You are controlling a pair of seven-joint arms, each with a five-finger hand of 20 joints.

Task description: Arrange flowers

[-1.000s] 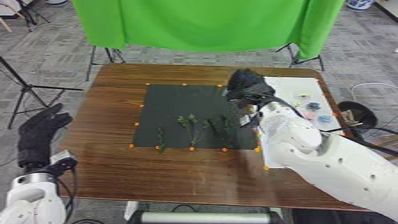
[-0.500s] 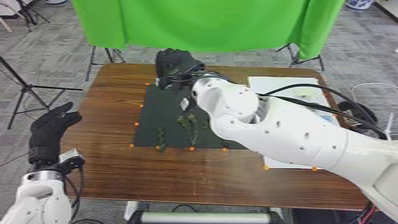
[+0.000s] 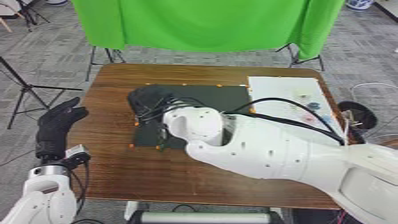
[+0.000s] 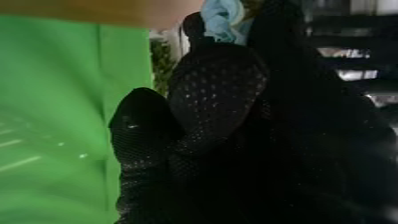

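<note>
- Bringing the right hand (image 3: 149, 100) from above the far edge of the table (image 3: 115, 175) back to the left side of the dark mat (image 3: 213, 92), and easing the left hand (image 3: 60, 120) slightly toward the table.
- Clamping the pale-blue flower (image 4: 222, 17) at the right hand's fingertips, over the mat's left side; holding the left hand's fingers apart, beside the table.
- Running the flower's visible part roughly in line with the right hand's fingers, while leaving the stem's direction too hidden to tell.
- Showing soft, folded petals against black, textured glove fabric.
- Resting a dark-blue flower (image 3: 314, 106) and a pink flower (image 3: 309, 119) on the flat white sheet (image 3: 275, 90), near the mat on the brown wooden tabletop.
</note>
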